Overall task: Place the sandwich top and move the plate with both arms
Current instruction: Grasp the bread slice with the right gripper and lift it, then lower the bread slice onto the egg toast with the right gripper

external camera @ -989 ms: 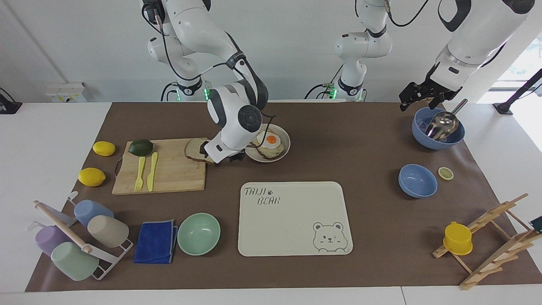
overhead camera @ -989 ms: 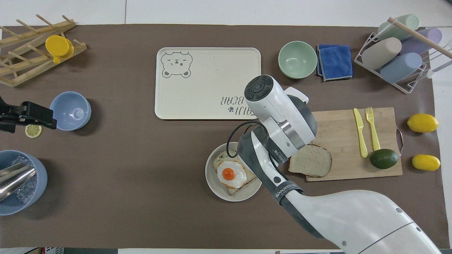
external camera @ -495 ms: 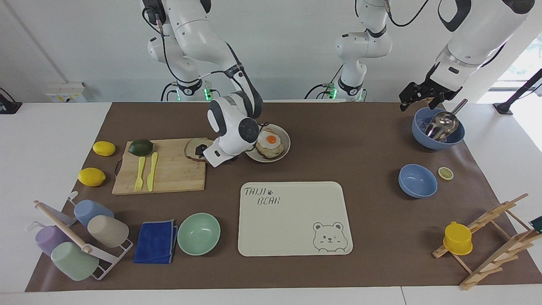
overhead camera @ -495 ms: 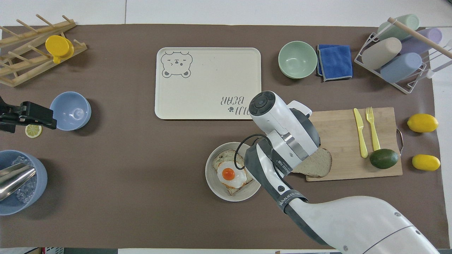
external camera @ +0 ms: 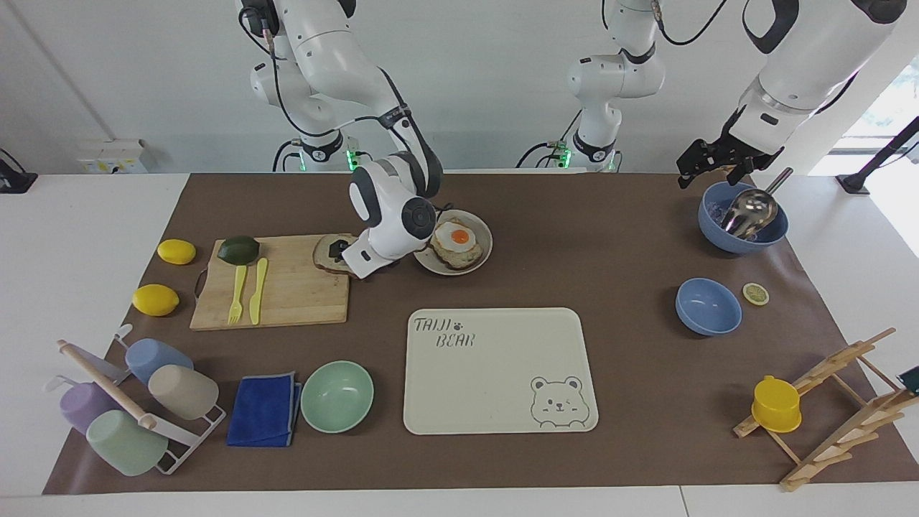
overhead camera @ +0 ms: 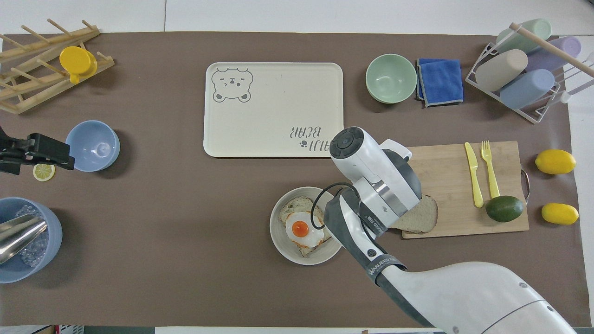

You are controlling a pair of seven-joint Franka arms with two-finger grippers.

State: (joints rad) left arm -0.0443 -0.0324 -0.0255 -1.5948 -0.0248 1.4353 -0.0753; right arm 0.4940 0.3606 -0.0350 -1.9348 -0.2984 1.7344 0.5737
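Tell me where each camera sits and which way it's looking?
Facing view: high across the table, looking back at the robots; both arms show at the top, the right gripper down at the plain slice of brown bread, the left gripper waiting high near the small empty blue bowl.
Overhead view: high above the robots' end, looking steeply down; the right arm fills the bottom.
Both share the round beige plate and the cream bear-print tray.

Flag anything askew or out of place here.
The plain light-brown bread slice overhangs the wooden cutting board's corner toward the round beige plate. The right gripper is down on it; otherwise nothing stands out.
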